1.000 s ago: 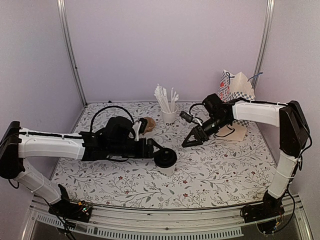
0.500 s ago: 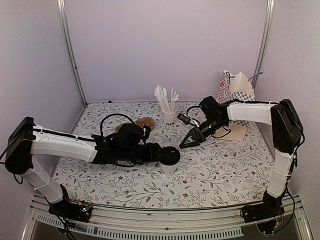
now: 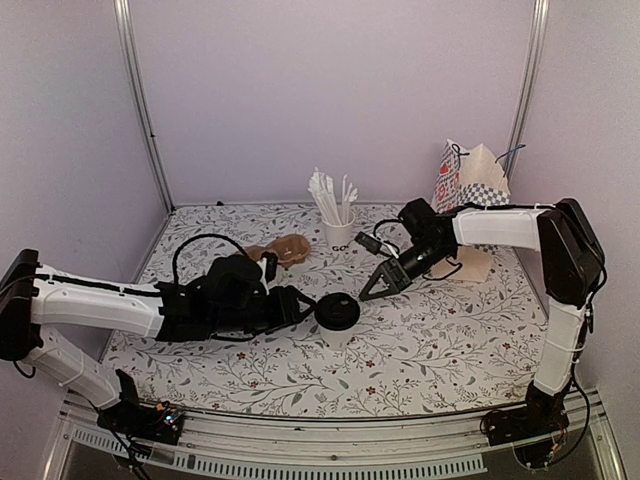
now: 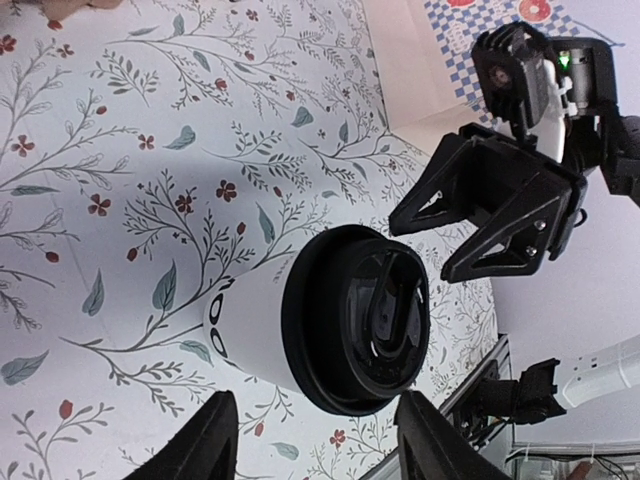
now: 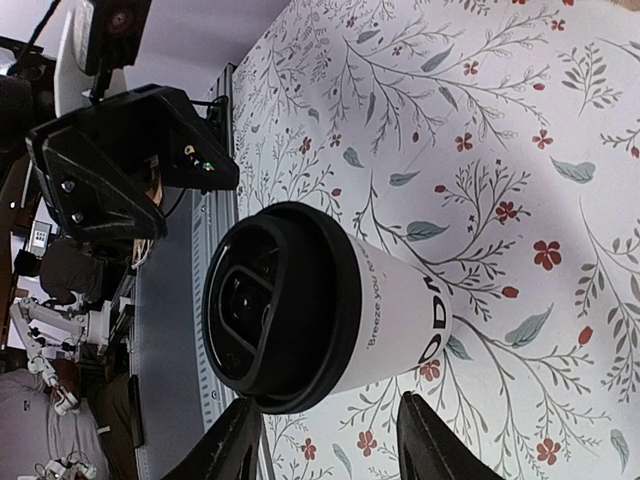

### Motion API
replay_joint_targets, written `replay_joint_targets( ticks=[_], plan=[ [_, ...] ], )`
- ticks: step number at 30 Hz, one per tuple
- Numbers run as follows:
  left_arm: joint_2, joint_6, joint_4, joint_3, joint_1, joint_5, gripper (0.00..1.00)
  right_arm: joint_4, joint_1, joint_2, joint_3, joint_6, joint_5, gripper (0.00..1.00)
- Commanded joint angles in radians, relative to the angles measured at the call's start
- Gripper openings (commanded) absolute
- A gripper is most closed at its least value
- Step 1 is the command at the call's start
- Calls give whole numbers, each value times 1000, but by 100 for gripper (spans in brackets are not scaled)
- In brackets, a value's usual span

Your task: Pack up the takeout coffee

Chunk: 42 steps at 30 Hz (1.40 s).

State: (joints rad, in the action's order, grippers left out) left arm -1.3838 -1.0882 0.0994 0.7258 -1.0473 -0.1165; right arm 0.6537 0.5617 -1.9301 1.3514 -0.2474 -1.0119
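The takeout coffee (image 3: 337,313), a small white paper cup with dark lettering and a round black lid, stands upright mid-table. My left gripper (image 3: 297,303) is open and empty, just left of the cup and apart from it. My right gripper (image 3: 378,286) is open and empty, just up and right of the cup. In the left wrist view the cup (image 4: 320,325) sits ahead of my open gripper (image 4: 318,450), with the right gripper (image 4: 490,215) beyond. In the right wrist view the cup (image 5: 330,305) sits ahead of my open gripper (image 5: 330,450), with the left gripper (image 5: 120,170) behind it.
A white cup with white straws (image 3: 338,228) stands at the back centre. A brown pulp cup carrier (image 3: 285,248) lies to its left. A patterned paper bag (image 3: 472,185) stands at the back right, behind the right arm.
My left gripper reached the cup half a second ago and has since drawn back left, leaving it standing. My right gripper has edged slightly toward the cup.
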Motion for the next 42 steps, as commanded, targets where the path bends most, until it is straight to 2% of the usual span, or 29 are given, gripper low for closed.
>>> replay_joint_targets(
  ticks=[1, 7, 11, 16, 20, 23, 29, 31, 33, 35, 39, 42],
  plan=[
    [12, 15, 73, -38, 2, 5, 55, 18, -5, -50, 70, 14, -60, 48],
    [-10, 31, 240, -87, 50, 52, 51, 28, -5, -92, 91, 23, -61, 47],
    [-59, 52, 309, -66, 81, 108, 54, 25, -3, -105, 89, 29, -63, 46],
    [-182, 97, 304, 24, 91, 187, 58, 37, -3, -125, 90, 25, -67, 46],
    [-296, 83, 253, 81, 96, 253, 56, 42, -3, -129, 79, 20, -66, 48],
    [-342, 45, 239, 76, 95, 305, 52, 42, 0, -134, 66, 20, -67, 48],
    [-372, 22, 237, 31, 96, 304, 46, 44, 30, -187, 31, 26, -2, 48],
    [-386, 19, 235, 28, 97, 310, 45, 11, 38, -199, -1, 61, 102, 44],
    [-396, 15, 235, 25, 98, 314, 44, -12, 41, -215, -28, 106, 243, 36],
    [-400, 17, 234, 23, 97, 312, 44, -14, 40, -235, -40, 128, 305, 31],
    [-382, 37, 229, 23, 99, 280, 49, -14, 40, -238, -44, 134, 300, 30],
    [-350, 78, 241, 26, 101, 252, 53, -10, 40, -213, -43, 98, 180, 30]
  ],
)
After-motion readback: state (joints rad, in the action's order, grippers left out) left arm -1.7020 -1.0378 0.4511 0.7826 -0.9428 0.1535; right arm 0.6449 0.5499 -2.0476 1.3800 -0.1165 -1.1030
